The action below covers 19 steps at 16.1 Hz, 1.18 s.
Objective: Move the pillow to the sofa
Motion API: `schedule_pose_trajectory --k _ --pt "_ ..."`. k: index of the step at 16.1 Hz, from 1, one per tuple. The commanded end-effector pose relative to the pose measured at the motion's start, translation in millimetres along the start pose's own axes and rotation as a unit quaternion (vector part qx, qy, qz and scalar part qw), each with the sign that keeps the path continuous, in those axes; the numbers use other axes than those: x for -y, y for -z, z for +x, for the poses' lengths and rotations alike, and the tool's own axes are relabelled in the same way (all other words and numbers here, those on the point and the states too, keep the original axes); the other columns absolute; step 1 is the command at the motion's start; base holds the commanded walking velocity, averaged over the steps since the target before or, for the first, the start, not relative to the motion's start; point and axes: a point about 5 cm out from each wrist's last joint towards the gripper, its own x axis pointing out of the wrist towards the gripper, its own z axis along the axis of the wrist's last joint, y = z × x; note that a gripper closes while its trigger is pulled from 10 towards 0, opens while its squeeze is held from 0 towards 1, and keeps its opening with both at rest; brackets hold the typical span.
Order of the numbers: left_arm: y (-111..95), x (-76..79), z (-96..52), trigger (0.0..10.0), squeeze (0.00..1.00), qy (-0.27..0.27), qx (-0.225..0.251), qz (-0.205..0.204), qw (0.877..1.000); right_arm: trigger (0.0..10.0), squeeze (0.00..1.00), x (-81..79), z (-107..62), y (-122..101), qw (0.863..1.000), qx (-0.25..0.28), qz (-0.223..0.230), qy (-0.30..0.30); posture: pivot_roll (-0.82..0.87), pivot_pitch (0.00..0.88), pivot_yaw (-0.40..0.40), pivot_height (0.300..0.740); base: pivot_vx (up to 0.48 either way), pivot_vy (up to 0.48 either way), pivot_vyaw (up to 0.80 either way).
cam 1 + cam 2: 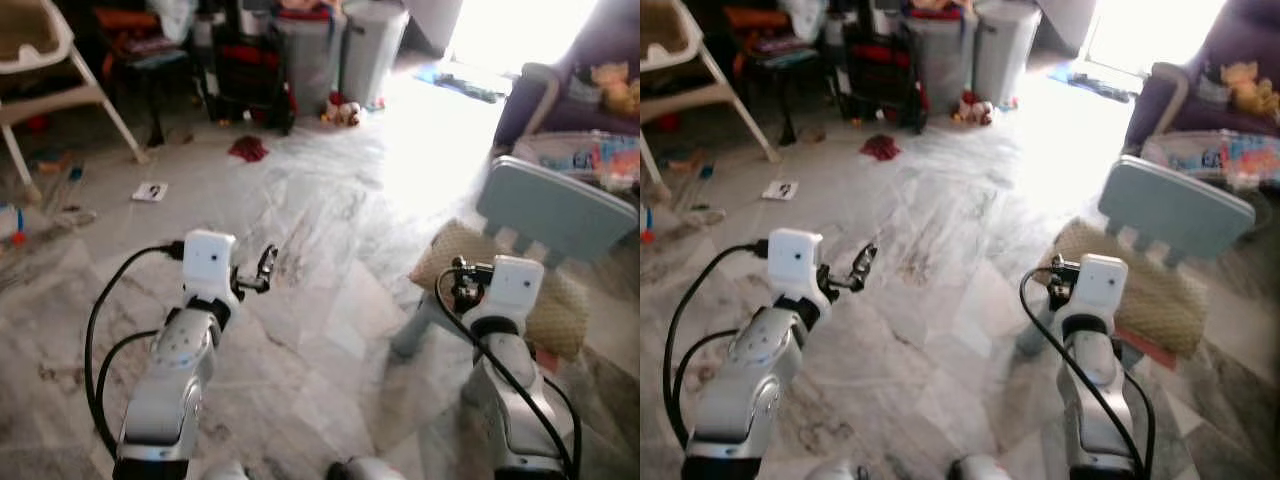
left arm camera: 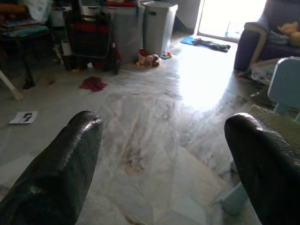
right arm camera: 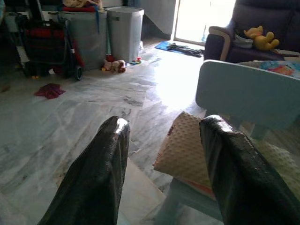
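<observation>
A beige, knobbly pillow [image 1: 562, 308] lies on the seat of a small pale-blue chair [image 1: 555, 205] to my right. The dark purple sofa [image 1: 560, 90] stands beyond it at the far right, near the bright doorway. My right gripper [image 1: 460, 280] is held up just left of the pillow's near corner, a little short of it. In the right wrist view its fingers [image 3: 112, 154] stand open, with the pillow [image 3: 185, 150] between and beyond them. My left gripper [image 1: 265, 265] hovers open over bare marble floor, and its wrist view shows nothing between its fingers [image 2: 75, 154].
A white high chair [image 1: 40, 60] stands at the far left. Grey bins [image 1: 370, 45] and a red-and-black stroller [image 1: 250, 70] line the back. A red cloth [image 1: 248, 150], a paper [image 1: 150, 191] and a soft toy [image 1: 345, 112] litter the floor. A yellow plush [image 3: 261, 38] sits on the sofa.
</observation>
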Motion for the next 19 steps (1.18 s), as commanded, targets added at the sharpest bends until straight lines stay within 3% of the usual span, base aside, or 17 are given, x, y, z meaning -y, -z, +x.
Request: schedule_pose_trajectory --k 1,5,11,16,19 --pt "-6.2 5.3 1.7 10.0 0.0 0.017 0.008 -0.001 1.0 10.0 0.0 5.6 -0.7 0.3 1.0 0.001 -0.005 0.01 -0.01 0.0 -0.056 0.74 0.364 0.0 -0.8" --pt "-7.4 4.9 3.5 10.0 0.0 0.02 0.009 -0.004 1.0 10.0 0.0 7.1 -1.1 -1.3 1.0 0.007 -0.005 0.009 -0.02 0.0 -0.057 0.74 0.368 0.0 -0.35" --pt "-7.9 7.4 3.9 10.0 0.0 0.025 0.011 -0.012 1.0 10.0 0.0 5.6 2.1 0.2 1.0 -0.002 -0.009 0.006 -0.01 0.0 -0.061 0.74 0.352 0.0 -0.79" --pt "-7.6 6.7 4.2 10.0 0.0 0.022 0.01 -0.019 1.0 10.0 0.0 4.8 3.1 -1.3 1.0 0.002 -0.015 -0.004 -0.02 0.0 -0.062 0.74 0.401 0.0 0.0" --pt "-9.0 8.9 6.0 10.0 0.0 0.024 0.014 -0.025 0.999 10.0 0.0 8.9 5.0 6.7 0.999 -0.03 -0.016 0.014 -0.01 0.0 -0.069 0.74 0.266 0.0 0.0"
